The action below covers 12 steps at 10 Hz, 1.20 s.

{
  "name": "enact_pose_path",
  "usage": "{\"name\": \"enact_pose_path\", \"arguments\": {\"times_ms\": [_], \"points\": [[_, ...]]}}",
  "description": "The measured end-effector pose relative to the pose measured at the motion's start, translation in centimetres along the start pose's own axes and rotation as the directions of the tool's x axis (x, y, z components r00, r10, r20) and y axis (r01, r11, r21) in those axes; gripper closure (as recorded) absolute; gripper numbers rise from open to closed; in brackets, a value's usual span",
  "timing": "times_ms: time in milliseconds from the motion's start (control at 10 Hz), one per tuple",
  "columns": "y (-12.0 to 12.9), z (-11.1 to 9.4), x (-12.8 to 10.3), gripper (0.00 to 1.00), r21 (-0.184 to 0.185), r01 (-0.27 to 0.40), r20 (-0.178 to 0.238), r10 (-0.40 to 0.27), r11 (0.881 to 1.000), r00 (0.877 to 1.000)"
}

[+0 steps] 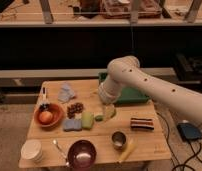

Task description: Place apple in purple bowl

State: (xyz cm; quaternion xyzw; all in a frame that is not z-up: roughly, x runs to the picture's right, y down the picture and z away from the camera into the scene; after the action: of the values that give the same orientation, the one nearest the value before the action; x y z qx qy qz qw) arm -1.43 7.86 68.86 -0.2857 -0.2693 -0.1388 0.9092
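Toward the left edge of the wooden desk (151, 142), the small round orange-yellow apple (46, 117) sits inside a shallow orange-brown bowl (57, 111), whose near wall hides the fruit's underside. From where I stand no stem or dimple can be made out, and being round it shows no long axis and no way that it points. Its skin is yellow-orange with a redder blush on one side; finer marks are too dim to tell. A small white and dark object shows at that bowl's back rim; just what it is I cannot tell, and any label on it is unreadable.

The glossy dark purple bowl (82, 154) rests upright at the front edge, left of the middle and well apart from the apple, with a paler shine inside. A metal spoon (59, 149) lies between it and a stack of white bowls (32, 149) at the front left corner. A blue sponge (72, 124) and a green sponge (87, 120) lie side by side near the desk's middle.

The pale two-finger gripper (109, 112) hangs over the middle of the desk, pointing down, its fingers spread wide and gripping nothing. A small green piece (99, 117) shows close to it in the picture; whether they touch I cannot tell. The white robot arm (149, 87) is cut off at the right and hides part of a green tray (131, 95) at the back edge.
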Motion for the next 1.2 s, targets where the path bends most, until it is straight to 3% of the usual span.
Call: {"name": "enact_pose_path", "arguments": {"times_ms": [300,700,900,1200], "points": [[-4.8,3.1,-4.9,0.20,0.097,0.028,0.097,-0.037,0.995,0.995],[-9.2,6.3,-7.6,0.20,0.200,0.007,0.147,-0.037,0.980,0.988],[-10.0,7.3,-8.4,0.20,0.218,-0.009,0.153,-0.025,0.976,0.988],[-10.0,7.2,-8.4,0.20,0.220,-0.007,0.150,-0.026,0.975,0.988]]}}
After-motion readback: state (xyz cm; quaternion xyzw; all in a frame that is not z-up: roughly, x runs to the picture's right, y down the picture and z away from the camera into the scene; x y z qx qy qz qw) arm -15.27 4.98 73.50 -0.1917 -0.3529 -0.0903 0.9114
